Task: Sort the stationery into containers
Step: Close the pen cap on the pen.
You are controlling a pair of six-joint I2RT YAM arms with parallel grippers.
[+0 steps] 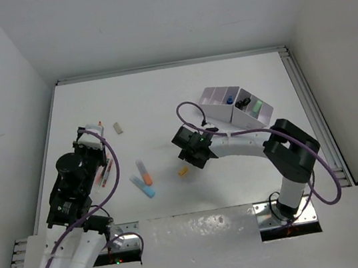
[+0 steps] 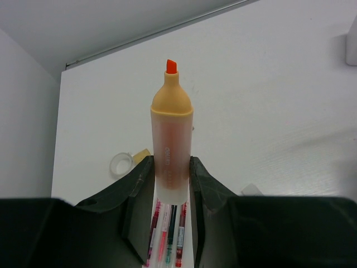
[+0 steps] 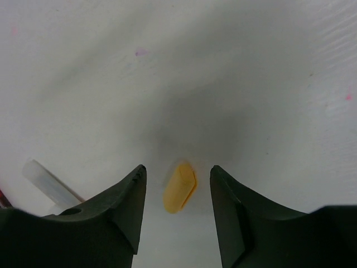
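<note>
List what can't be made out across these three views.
- Left wrist: base of the orange highlighter marker, hidden inside the left gripper; thin red pens, cut off by the bottom edge.
- Right wrist: small orange piece on the table just beyond the open right gripper, too blurred to identify.
- Top external: contents of the white slanted organizer, too small.
</note>
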